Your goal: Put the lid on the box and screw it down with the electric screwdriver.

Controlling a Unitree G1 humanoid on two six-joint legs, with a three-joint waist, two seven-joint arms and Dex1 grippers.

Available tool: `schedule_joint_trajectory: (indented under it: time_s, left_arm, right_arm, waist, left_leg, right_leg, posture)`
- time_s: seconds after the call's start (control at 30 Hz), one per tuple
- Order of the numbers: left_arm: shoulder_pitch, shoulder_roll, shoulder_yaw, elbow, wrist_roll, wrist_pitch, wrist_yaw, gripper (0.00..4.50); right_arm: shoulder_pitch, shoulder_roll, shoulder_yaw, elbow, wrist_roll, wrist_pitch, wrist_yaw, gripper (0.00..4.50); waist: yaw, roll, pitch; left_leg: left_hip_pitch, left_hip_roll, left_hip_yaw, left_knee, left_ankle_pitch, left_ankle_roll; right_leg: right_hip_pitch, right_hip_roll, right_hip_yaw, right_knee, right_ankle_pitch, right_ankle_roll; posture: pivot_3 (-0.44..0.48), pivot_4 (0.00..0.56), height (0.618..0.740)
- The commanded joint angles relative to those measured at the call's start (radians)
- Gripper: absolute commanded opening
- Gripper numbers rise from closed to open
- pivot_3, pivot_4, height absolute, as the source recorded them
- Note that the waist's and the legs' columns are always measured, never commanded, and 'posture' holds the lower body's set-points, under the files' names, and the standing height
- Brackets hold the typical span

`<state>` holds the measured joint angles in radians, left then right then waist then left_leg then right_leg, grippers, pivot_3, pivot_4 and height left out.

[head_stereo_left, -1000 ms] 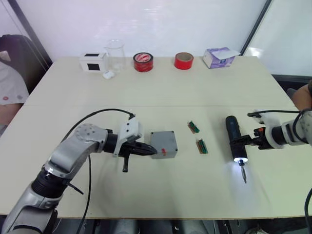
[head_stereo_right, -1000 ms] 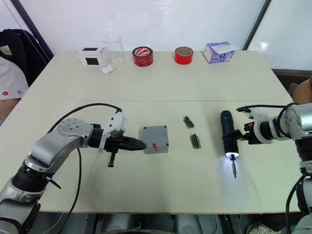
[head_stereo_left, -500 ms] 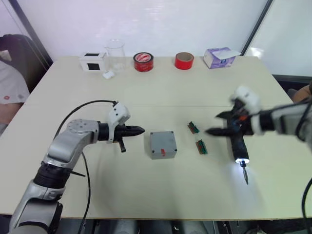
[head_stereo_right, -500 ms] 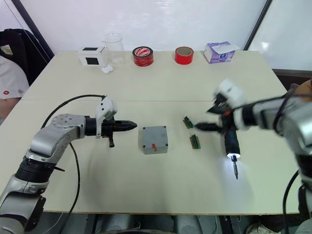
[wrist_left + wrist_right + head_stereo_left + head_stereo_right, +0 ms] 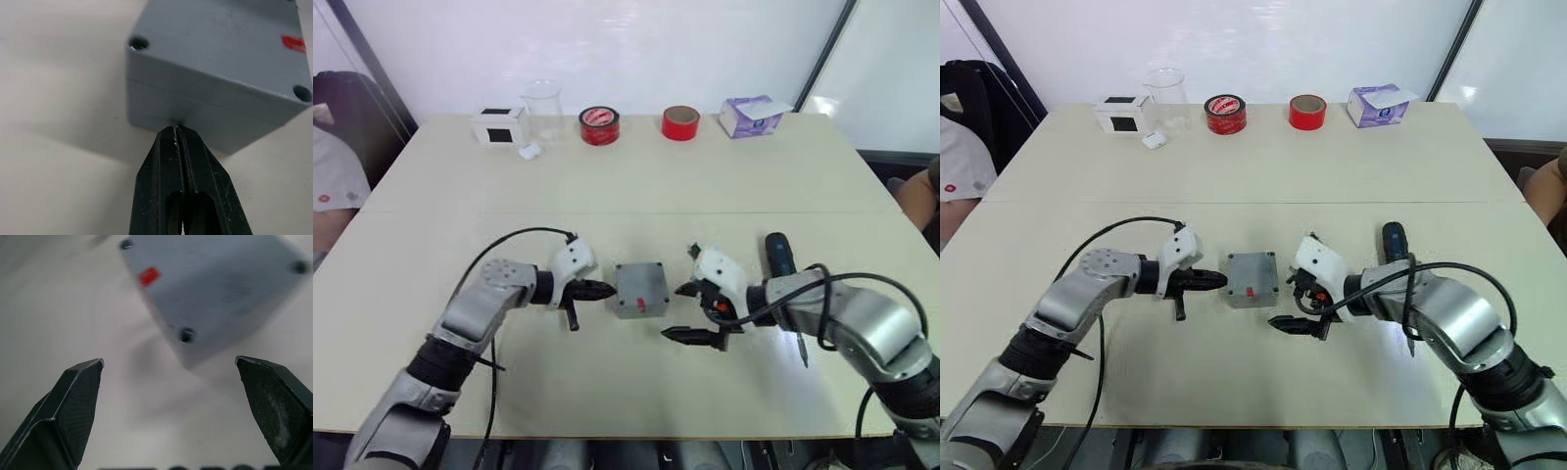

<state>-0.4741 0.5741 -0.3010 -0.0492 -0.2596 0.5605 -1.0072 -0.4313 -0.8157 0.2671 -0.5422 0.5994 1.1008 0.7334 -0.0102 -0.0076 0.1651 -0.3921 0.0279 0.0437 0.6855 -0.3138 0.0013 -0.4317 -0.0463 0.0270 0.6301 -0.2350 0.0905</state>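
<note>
Right gripper (image 5: pixel 687 311) gapes wide beside the box (image 5: pixel 640 290) (screwdriver (image 5: pixel 781 257) dropped); left gripper (image 5: pixel 177 138), pinched closed, now touches its wall

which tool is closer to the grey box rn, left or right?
Left. The left tool, fingers shut, has its tip right at the side wall of the grey box. The right tool is open and sits a short gap off the box's opposite side.
</note>
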Motion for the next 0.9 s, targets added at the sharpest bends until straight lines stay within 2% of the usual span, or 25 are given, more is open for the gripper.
schedule_joint_trajectory:
  time_s: [0.03,0.33,0.47,0.63,0.77,0.9]
  left_arm:
    - [-0.038,-0.020,0.001,0.030,0.019,-0.039,-0.004,0.00]
    - [-0.149,-0.099,0.009,0.235,0.095,-0.159,0.022,0.00]
    - [-0.145,-0.074,0.030,0.259,0.115,-0.183,0.018,0.00]
    - [-0.057,0.055,0.042,0.146,0.116,-0.155,-0.040,0.00]
    - [0.036,0.143,0.037,0.002,0.085,-0.097,-0.093,0.00]
    - [0.104,0.170,0.030,-0.116,0.040,-0.025,-0.127,0.00]
  right_arm:
    - [-0.021,0.028,0.002,-0.014,0.002,-0.007,0.007,4.46]
    - [-0.032,0.147,-0.041,-0.040,0.077,0.099,-0.031,4.46]
    - [-0.027,0.094,-0.065,-0.076,0.073,0.108,-0.028,4.46]
    - [-0.027,-0.019,-0.066,-0.067,0.017,0.038,0.008,4.46]
    - [-0.026,-0.012,-0.029,-0.014,-0.035,-0.025,0.007,4.46]
    - [-0.026,0.017,0.032,0.036,-0.093,-0.086,0.014,4.46]
  waist:
    - [0.001,0.000,0.000]
    - [0.000,0.000,0.000]
    - [-0.002,0.000,0.000]
    - [-0.005,0.000,0.000]
    - [-0.004,0.000,0.000]
    - [-0.001,-0.001,-0.001]
  left_leg:
    - [0.000,0.000,0.000,0.000,0.000,0.000]
    - [0.000,0.000,0.000,0.000,0.000,0.000]
    - [0.000,0.000,-0.001,0.000,0.000,0.000]
    - [0.000,0.000,-0.001,0.000,0.000,0.000]
    - [0.001,0.002,0.000,0.000,0.000,0.000]
    - [0.001,0.002,0.000,0.000,0.000,0.000]
  right_leg:
    - [0.000,0.000,0.000,0.000,0.000,0.000]
    - [0.000,0.000,-0.001,0.000,0.000,0.000]
    - [0.000,0.000,-0.001,0.000,0.000,0.000]
    - [0.000,0.000,-0.001,0.000,0.000,0.000]
    - [0.000,0.001,-0.001,0.000,0.000,0.000]
    - [0.000,0.000,-0.001,0.000,0.000,0.000]
  posture:
    - [0.000,0.150,0.740]
    - [0.000,0.150,0.740]
    - [0.000,0.150,0.740]
    - [0.000,0.150,0.740]
    - [0.000,0.150,0.740]
    - [0.000,0.150,0.740]
